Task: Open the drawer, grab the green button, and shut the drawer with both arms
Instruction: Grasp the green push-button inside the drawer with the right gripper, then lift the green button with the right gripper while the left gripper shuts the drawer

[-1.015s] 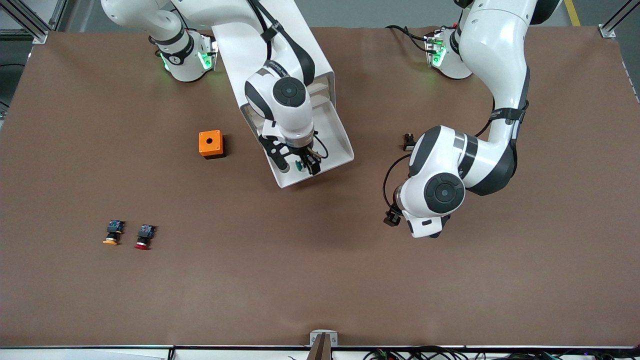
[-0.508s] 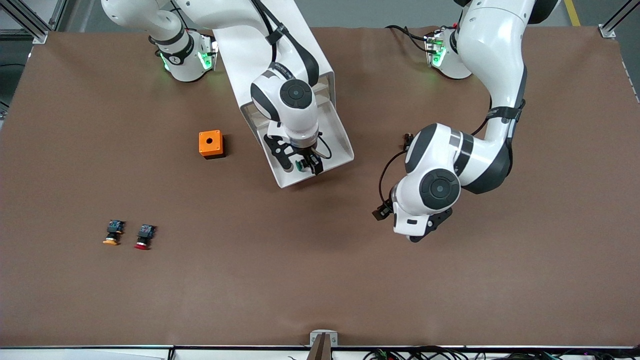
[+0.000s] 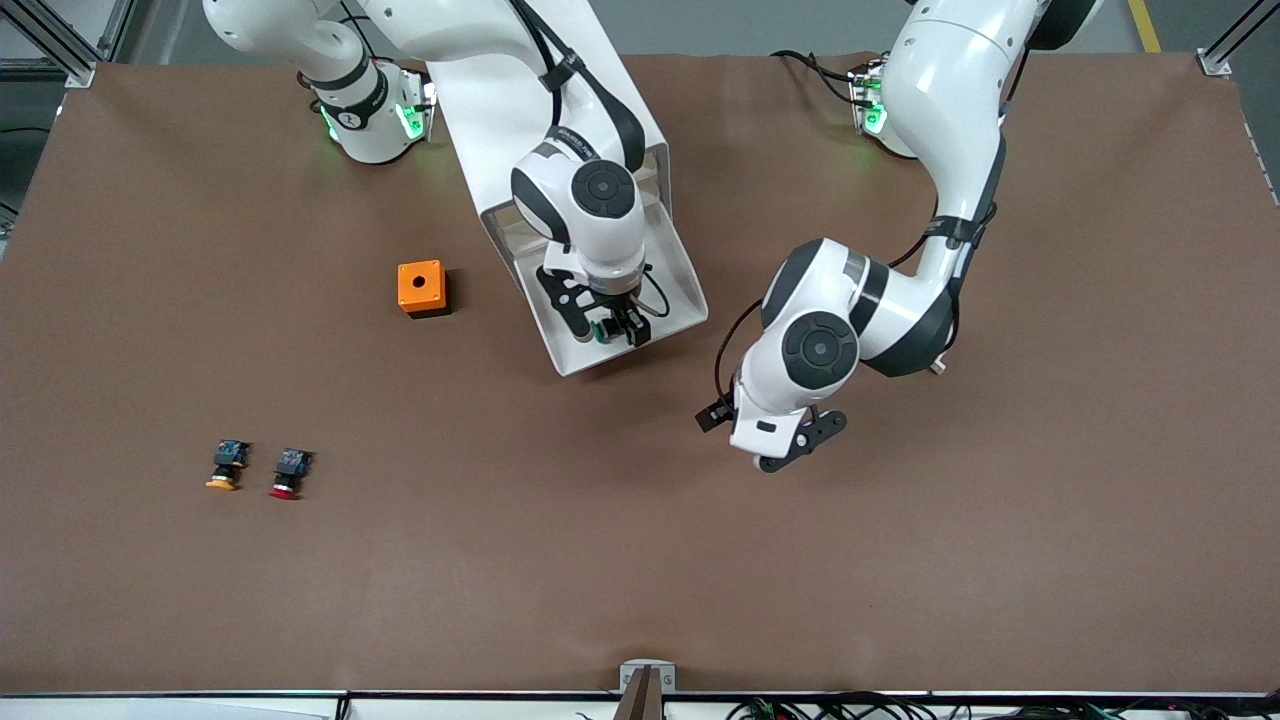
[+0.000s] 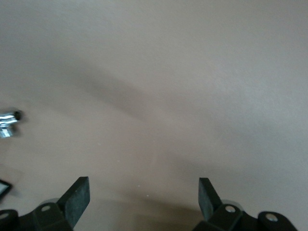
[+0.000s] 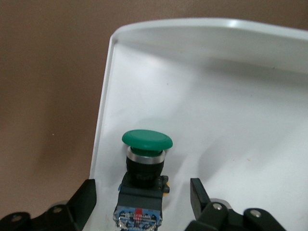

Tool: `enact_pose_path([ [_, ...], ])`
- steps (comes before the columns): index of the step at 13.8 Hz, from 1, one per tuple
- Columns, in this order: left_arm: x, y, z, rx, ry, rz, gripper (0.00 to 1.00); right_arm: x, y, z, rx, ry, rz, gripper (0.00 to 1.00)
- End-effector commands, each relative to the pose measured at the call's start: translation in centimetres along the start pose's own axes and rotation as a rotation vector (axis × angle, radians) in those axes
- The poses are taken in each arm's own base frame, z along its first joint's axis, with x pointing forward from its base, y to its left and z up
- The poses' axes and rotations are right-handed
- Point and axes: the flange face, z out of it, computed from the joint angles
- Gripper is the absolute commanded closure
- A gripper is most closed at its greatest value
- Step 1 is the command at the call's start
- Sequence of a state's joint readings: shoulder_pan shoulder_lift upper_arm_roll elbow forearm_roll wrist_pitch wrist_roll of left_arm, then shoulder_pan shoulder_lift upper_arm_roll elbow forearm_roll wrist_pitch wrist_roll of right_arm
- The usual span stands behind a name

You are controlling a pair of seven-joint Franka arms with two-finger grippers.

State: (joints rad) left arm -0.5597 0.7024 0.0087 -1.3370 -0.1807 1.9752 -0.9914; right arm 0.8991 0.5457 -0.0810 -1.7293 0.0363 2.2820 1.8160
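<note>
The green-capped black push button (image 5: 146,166) lies between the parted right pincer (image 5: 143,202) fingers, cap toward 12 o'clock; the left pincer (image 4: 144,202) waits open.

We find the button (image 5: 146,166) lying in the open drawer (image 3: 672,262), between the fingers of the right gripper (image 3: 610,328), and the box (image 3: 421,288) beside the drawer toward the right arm's end. The two other buttons (image 3: 256,468) lie side by side nearer the front camera, while the left gripper (image 3: 790,445) hangs over bare table (image 3: 1050,520) toward the left arm's end.
</note>
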Motion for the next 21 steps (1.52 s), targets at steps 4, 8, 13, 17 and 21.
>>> enact_pose_path([
  [4,-1.8,1.0,2.8,-0.006,-0.02,0.03,0.01,-1.1,-1.2,-0.8,0.02,0.0,0.011,0.86],
  [8,-3.0,1.6,5.2,0.01,-0.054,0.038,0.01,-1.1,-1.4,-1.4,0.026,-0.002,0.003,1.0],
  [13,-5.3,3.0,7.5,-0.03,-0.107,0.023,0.01,4.9,-3.2,-7.3,-0.07,0.01,-0.182,1.0],
  [17,-7.9,3.9,9.3,-0.021,-0.144,0.028,0.01,15.4,-3.0,-12.0,-0.088,-0.022,-0.377,1.0],
  [21,-11.1,4.9,10.8,0.005,-0.151,0.021,0.01,27.3,-0.7,-12.1,-0.089,-0.054,-0.562,1.0],
])
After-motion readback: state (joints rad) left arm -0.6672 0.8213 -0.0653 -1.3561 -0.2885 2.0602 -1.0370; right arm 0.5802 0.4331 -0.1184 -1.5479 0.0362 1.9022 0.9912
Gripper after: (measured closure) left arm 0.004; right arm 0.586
